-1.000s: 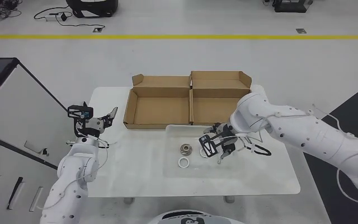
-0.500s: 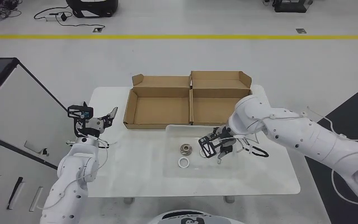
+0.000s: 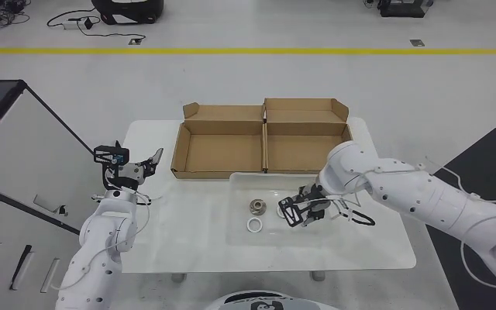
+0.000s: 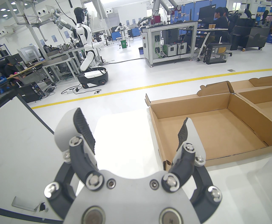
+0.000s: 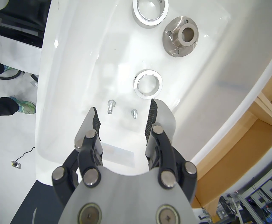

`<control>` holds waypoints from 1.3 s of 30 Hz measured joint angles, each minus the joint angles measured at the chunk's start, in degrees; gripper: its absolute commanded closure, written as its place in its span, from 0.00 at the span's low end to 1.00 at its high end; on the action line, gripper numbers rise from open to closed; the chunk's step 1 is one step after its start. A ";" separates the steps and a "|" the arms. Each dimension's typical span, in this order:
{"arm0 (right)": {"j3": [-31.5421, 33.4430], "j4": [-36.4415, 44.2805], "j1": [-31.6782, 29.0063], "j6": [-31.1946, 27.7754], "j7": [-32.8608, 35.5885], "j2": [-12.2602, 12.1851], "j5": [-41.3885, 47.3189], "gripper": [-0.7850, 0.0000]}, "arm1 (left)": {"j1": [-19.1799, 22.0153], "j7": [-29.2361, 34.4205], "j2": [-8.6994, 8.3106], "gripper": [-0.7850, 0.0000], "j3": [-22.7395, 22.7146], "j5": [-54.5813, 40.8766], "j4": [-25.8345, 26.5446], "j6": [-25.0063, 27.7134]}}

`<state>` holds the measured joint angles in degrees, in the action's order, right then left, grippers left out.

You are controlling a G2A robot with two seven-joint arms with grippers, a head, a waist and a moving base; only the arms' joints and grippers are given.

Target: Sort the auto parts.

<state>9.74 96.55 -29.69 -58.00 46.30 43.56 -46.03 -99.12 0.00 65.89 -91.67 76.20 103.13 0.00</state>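
Centre-right of the top view, over the tray point(image 3: 256, 186): right gripper point(image 3: 297, 211), fingers apart, nothing held. In its wrist view it hangs just above the tray floor, with both bolts lying in front of the gap between its fingers.

Left of the top view, over the table's point(image 3: 178, 240) left edge: left gripper point(image 3: 147, 164), fingers wide apart, nothing held, well away from the parts.

Hazards, as judged:
- Long bolt point(image 5: 111, 106) and short bolt point(image 5: 134, 113) lie near each other. A close at this width could catch both, or trap one and knock the other aside.
- Both bolts are small and round-shanked, and the tray floor is glossy. A pinch off centre would likely roll or squirt one out.
- Near ring point(image 5: 148, 84) lies just beyond one fingertip. A forward drift on the way down could strike or shove it.
- A descent too deep would press the fingers into the tray floor.
- The box for each part cannot be told, so a wrong drop is possible.

Count:
- Bolts: 2, in the tray.
- Rings: 2, in the tray; the far ring point(image 5: 150, 12) lies just beside the flange.
- Flange point(image 5: 180, 39): 1, in the tray, hub up.
- Boxes: 2, open and side by side at upper centre of the top view; left box point(image 3: 221, 155), right box point(image 3: 298, 151).
- Tray: 1.
- Grippers: 2.
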 measured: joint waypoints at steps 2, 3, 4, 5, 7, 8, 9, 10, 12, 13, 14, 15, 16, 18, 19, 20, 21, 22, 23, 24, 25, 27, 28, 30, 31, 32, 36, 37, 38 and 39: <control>0.00 0.03 -0.33 0.00 0.00 -0.23 -0.25 0.51 | 0.00 0.00 0.00 0.00 0.00 0.00 0.00 0.00; 0.00 0.04 -0.48 0.00 0.00 -0.32 -0.38 0.52 | 0.00 0.00 0.00 0.00 0.00 0.00 0.00 0.00; 0.00 0.06 -0.63 0.00 0.00 -0.40 -0.50 0.53 | 0.00 0.00 0.00 0.00 0.00 0.00 0.00 0.00; 0.00 0.06 -0.80 0.00 0.00 -0.50 -0.59 0.53 | 0.00 0.00 0.00 0.00 0.00 0.00 0.00 0.00; 0.00 0.03 -1.02 0.00 0.00 -0.64 -0.68 0.55 | 0.00 0.00 0.00 0.00 0.00 0.00 0.00 0.00; 0.00 -0.07 -1.16 0.00 0.00 -0.71 -0.73 0.55 | 0.00 0.00 0.00 0.00 0.00 0.00 0.00 0.00; 0.00 -0.18 -1.26 0.00 0.00 -0.76 -0.77 0.55 | 0.00 0.00 0.00 0.00 0.00 0.00 0.00 0.00; 0.00 -0.29 -1.33 0.00 0.00 -0.80 -0.78 0.55 | 0.00 0.00 0.00 0.00 0.00 0.00 0.00 0.00; 0.00 -0.49 -1.42 0.00 0.00 -0.87 -0.73 0.55 | 0.00 0.00 0.00 0.00 0.00 0.00 0.00 0.00; 0.00 -0.57 -1.45 0.00 0.00 -0.88 -0.67 0.55 | 0.00 0.00 0.00 0.00 0.00 0.00 0.00 0.00; 0.00 -0.67 -1.46 0.00 0.00 -0.88 -0.58 0.55 | 0.00 0.00 0.00 0.00 0.00 0.00 0.00 0.00; 0.00 -0.74 -1.46 0.00 0.00 -0.87 -0.53 0.55 | 0.00 0.00 0.00 0.00 0.00 0.00 0.00 0.00; 0.00 -0.80 -1.46 0.00 0.00 -0.85 -0.53 0.56 | 0.00 0.00 0.00 0.00 0.00 0.00 0.00 0.00; 0.00 -0.94 -1.61 0.00 0.00 -0.76 -0.47 0.56 | 0.00 0.00 0.00 0.00 0.00 0.00 0.00 0.00; 0.00 -1.00 -1.69 0.00 0.00 -0.70 -0.41 0.56 | 0.00 0.00 0.00 0.00 0.00 0.00 0.00 0.00; 0.00 -1.09 -1.80 0.00 0.00 -0.62 -0.36 0.56 | 0.00 0.00 0.00 0.00 0.00 0.00 0.00 0.00; 0.00 -1.15 -1.87 0.00 0.00 -0.55 -0.35 0.56 | 0.00 0.00 0.00 0.00 0.00 0.00 0.00 0.00; 0.00 -1.22 -1.95 0.00 0.00 -0.49 -0.40 0.56 | 0.00 0.00 0.00 0.00 0.00 0.00 0.00 0.00; 0.00 -1.33 -2.09 0.00 0.00 -0.39 -0.46 0.56 | 0.00 0.00 0.00 0.00 0.00 0.00 0.00 0.00; 0.00 -1.41 -2.16 0.00 0.00 -0.31 -0.49 0.56 | 0.00 0.00 0.00 0.00 0.00 0.00 0.00 0.00; 0.00 -1.47 -2.22 0.00 0.00 -0.23 -0.52 0.56 | 0.00 0.00 0.00 0.00 0.00 0.00 0.00 0.00; 0.00 -1.58 -2.36 0.00 0.00 -0.07 -0.64 0.56 | 0.00 0.00 0.00 0.00 0.00 0.00 0.00 0.00; 0.00 -1.65 -2.41 0.00 0.00 0.00 -0.70 0.56 | 0.00 0.00 0.00 0.00 0.00 0.00 0.00 0.00; 0.00 -1.93 -2.51 0.00 -0.01 0.15 -0.83 0.56 | 0.00 0.00 0.00 0.00 0.00 0.00 0.00 0.00; 0.00 -2.09 -2.56 0.00 -0.01 0.21 -0.90 0.56 | 0.00 0.00 0.00 0.00 0.00 0.00 0.00 0.00; 0.00 -2.32 -2.63 0.00 -0.01 0.30 -1.02 0.57 | 0.00 0.00 0.00 0.00 0.00 0.00 0.00 0.00; 0.00 -2.83 -3.01 0.00 -0.01 0.49 -1.25 0.58 | 0.00 0.00 0.00 0.00 0.00 0.00 0.00 0.00; 0.00 -2.89 -3.11 0.00 -0.01 0.51 -1.27 0.58 | 0.00 0.00 0.00 0.00 0.00 0.00 0.00 0.00; 0.00 -2.98 -3.22 0.00 -0.01 0.52 -1.33 0.58 | 0.00 0.00 0.00 0.00 0.00 0.00 0.00 0.00; 0.00 -3.04 -3.28 0.00 -0.01 0.53 -1.39 0.58 | 0.00 0.00 0.00 0.00 0.00 0.00 0.00 0.00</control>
<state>9.74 93.51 -32.98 -58.00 46.29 44.08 -47.42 -99.12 0.00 65.89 -91.67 76.20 103.13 0.00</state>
